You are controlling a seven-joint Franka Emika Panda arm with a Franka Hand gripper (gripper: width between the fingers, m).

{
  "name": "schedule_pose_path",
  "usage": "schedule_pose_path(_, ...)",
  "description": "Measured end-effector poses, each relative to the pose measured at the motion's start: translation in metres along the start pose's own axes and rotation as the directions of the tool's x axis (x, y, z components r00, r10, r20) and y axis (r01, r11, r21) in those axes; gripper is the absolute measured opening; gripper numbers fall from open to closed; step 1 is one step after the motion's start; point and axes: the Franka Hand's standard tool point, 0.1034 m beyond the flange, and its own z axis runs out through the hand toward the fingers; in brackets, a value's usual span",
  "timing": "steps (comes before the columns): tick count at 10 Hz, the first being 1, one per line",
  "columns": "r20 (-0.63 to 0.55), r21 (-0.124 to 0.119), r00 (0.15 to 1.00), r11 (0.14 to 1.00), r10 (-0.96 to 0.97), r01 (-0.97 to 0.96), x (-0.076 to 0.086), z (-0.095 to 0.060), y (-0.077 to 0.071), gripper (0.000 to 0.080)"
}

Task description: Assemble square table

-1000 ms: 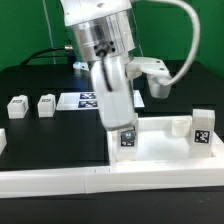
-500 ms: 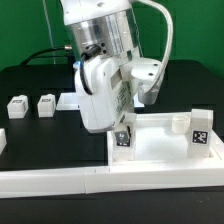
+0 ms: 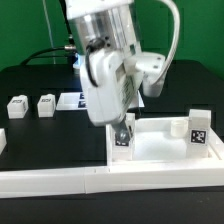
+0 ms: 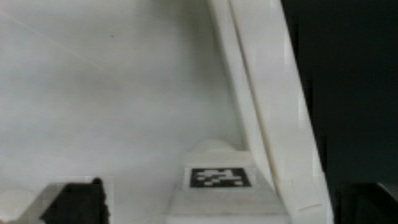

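The white square table top [image 3: 160,147] lies at the exterior view's right, behind the rail. A tagged white leg post [image 3: 122,141] stands upright in its near left corner, and a second tagged post [image 3: 202,127] stands in its right corner. My gripper [image 3: 122,127] points down right over the left post. In the wrist view the post's tag [image 4: 221,178] sits between my dark fingers [image 4: 71,202], on the white top [image 4: 107,80]. The fingers stand well apart from the post, so my gripper [image 4: 217,208] is open. Two loose leg posts [image 3: 17,106] [image 3: 46,104] lie at the left.
The long white L-shaped rail [image 3: 60,181] runs along the front and round the table top. The marker board [image 3: 72,100] lies flat behind the arm, partly hidden by it. The black table surface [image 3: 50,140] lies between the loose posts and the rail.
The wrist has turned about its vertical axis above the left corner post, and the hand has risen slightly. The post stays upright in its corner.
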Motion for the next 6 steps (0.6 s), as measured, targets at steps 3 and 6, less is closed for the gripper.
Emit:
schedule_pose_path(3,0.005,-0.006,1.000,1.000,-0.019,0.019,-0.0035,-0.0040,0.0046,0.0649)
schedule_pose_path(6,0.004,-0.008,1.000,1.000,-0.019,0.019,-0.0034,-0.0029,0.0052,0.0649)
